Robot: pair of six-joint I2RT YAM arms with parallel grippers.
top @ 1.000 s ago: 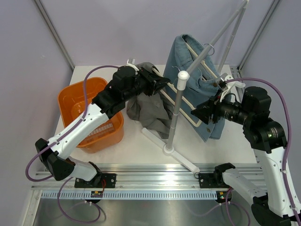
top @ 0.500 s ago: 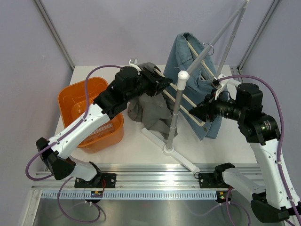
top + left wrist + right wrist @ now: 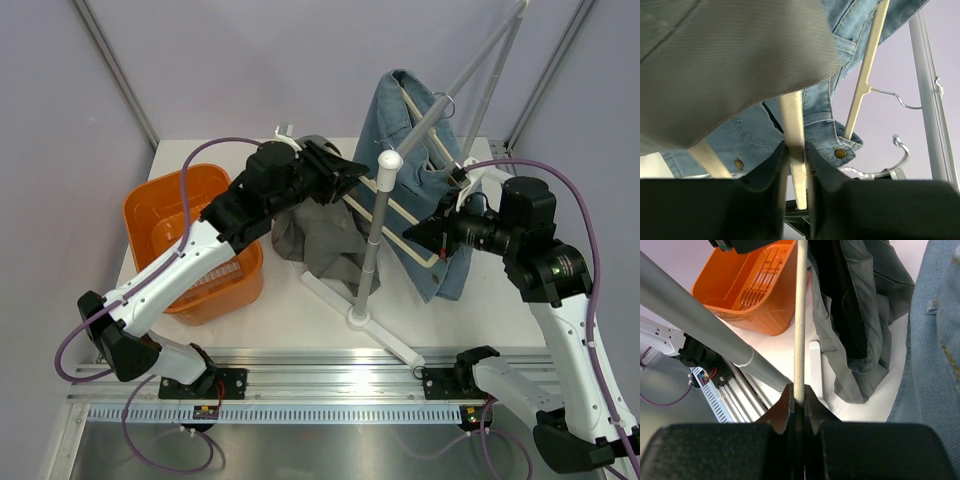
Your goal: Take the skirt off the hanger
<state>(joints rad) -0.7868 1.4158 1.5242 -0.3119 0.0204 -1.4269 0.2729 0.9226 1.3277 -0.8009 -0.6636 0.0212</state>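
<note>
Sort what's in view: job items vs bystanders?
Job: grey skirt, cream hanger carrying it, left gripper and right gripper, both clamped on that hanger.
Lying about: denim garment, orange bin, rack pole.

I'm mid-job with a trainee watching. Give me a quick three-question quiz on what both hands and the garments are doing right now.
1. True or false: the right hand is shut on a cream hanger bar.
2. Where does the grey garment hang? A: between the orange basket and the rack pole. B: inside the orange basket. C: draped over the right hand.
3. Short answer: what does the left hand clamp?
Key: 1 true; 2 A; 3 a cream hanger bar, beneath the grey garment.
</note>
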